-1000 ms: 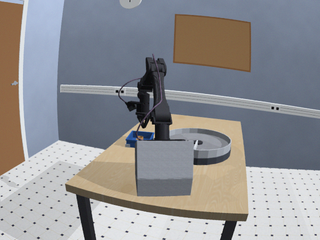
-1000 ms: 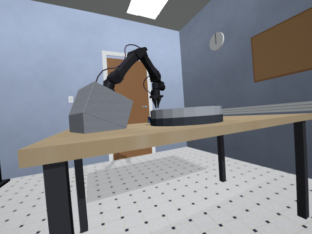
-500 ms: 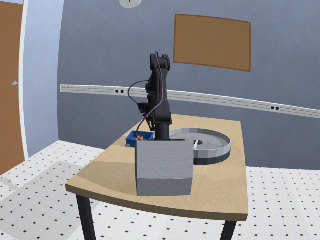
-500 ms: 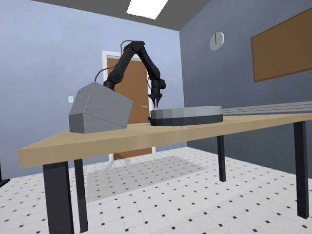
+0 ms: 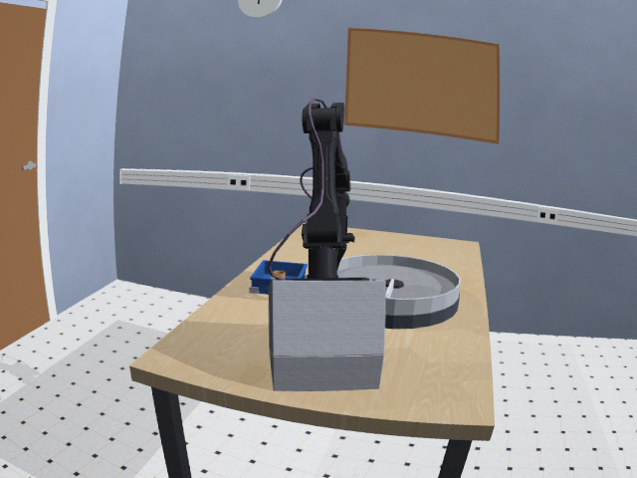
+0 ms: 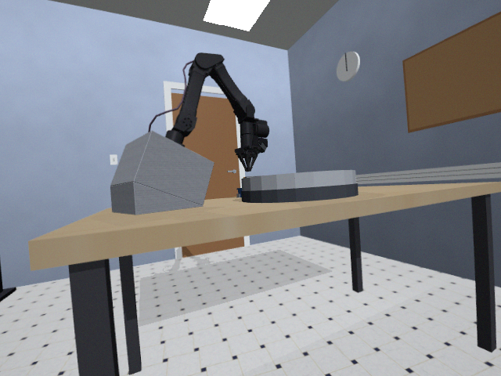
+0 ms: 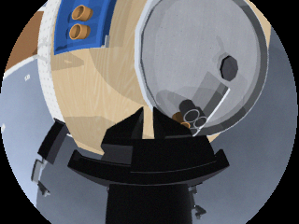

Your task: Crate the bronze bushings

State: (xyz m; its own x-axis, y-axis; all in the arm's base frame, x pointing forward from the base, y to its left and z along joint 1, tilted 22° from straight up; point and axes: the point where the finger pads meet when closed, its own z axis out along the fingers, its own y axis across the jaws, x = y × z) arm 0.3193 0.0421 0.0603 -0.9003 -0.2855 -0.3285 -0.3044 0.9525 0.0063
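Note:
The blue crate (image 7: 84, 15) lies on the table left of the turntable and holds two bronze bushings (image 7: 78, 21); the crate also shows in the top view (image 5: 278, 275). The grey turntable (image 7: 200, 56) has a raised rim, a hub and a divider wall. At its near rim, beside the divider, lies one bronze bushing (image 7: 186, 111) next to steel bushings (image 7: 200, 119). My gripper (image 6: 248, 166) points down, a little above the turntable's edge on the crate side. Its fingers are open and hold nothing. In the top view the arm hides the gripper.
A large grey block (image 5: 326, 334) stands on the table in front of the arm's base, also seen in the exterior view (image 6: 160, 175). The turntable (image 5: 406, 290) sits to the right of the base, near the table's right edge.

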